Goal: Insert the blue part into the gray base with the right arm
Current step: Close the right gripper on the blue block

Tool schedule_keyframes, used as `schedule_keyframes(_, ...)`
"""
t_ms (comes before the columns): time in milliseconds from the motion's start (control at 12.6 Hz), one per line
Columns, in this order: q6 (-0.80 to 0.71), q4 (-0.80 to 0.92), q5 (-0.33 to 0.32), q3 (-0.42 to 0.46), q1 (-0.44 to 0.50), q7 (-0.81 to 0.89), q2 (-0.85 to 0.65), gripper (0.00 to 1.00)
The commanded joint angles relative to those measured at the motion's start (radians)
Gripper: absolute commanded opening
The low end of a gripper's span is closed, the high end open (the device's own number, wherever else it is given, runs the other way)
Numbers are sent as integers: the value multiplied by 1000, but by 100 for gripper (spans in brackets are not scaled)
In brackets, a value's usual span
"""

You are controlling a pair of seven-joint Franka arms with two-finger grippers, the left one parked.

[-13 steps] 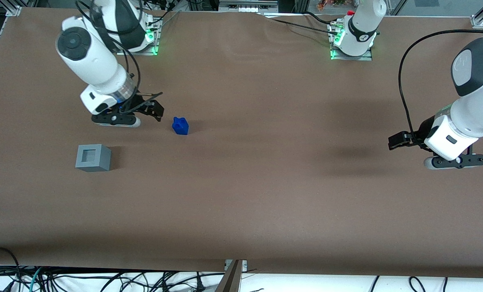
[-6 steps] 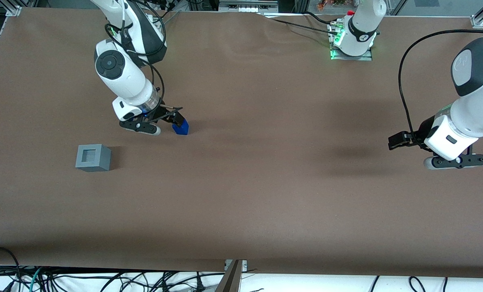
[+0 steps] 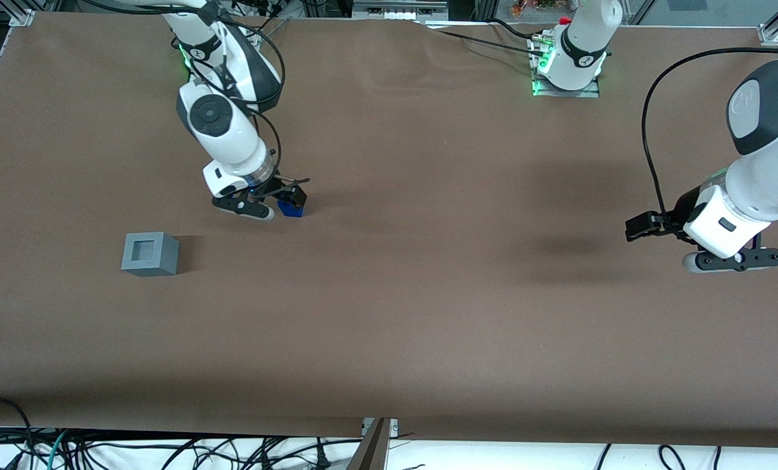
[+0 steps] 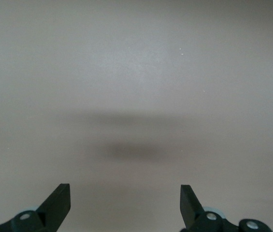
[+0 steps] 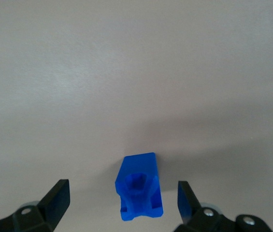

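Two spread fingers of my claw (image 5: 122, 200) hover above the blue part (image 5: 138, 186); I judge pinching comes next, then carrying to the gray base (image 3: 149, 254)

A brown mat (image 3: 428, 294) covers the whole table, lightly wrinkled toward its farthest edge. Metal frame rails (image 3: 20, 16) show at the corners. Tangled black cables (image 3: 167, 450) lie on a white floor just past the nearest edge.
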Motion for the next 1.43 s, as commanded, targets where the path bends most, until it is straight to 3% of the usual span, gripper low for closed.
schedule_keyframes(0, 28, -7, -73, 1, 3, 67, 21, 98)
schedule_keyframes(714, 85, -33, -79, -1, 6, 97, 71, 98)
schedule_keyframes(1349, 122, -62, -149, -1, 14, 93, 90, 94)
